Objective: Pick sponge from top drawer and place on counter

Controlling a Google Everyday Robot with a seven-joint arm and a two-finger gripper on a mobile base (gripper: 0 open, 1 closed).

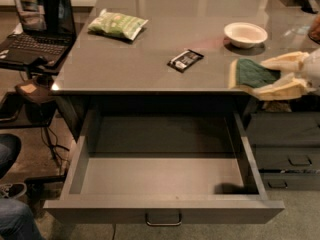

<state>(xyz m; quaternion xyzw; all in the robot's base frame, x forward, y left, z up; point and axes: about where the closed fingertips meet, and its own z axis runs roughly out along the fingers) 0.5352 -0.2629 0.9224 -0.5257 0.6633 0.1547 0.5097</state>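
Note:
The sponge (254, 72), dark green on top with a yellow foam edge, is at the counter's front right edge, above the surface. My gripper (268, 77) reaches in from the right, with its cream fingers (286, 61) shut on the sponge from above and below. The counter (150, 44) is a glossy grey slab. The top drawer (160, 210) is pulled fully open below it. Its grey inside holds nothing, and its metal loop handle (163, 219) faces me.
On the counter lie a light-green snack bag (117, 25), a black packet (185, 60) and a white bowl (245, 34). A laptop (37, 24) on a stand is at the left. Narrower dark drawers (290, 154) are at the right. A person's legs (10, 204) are at the bottom left.

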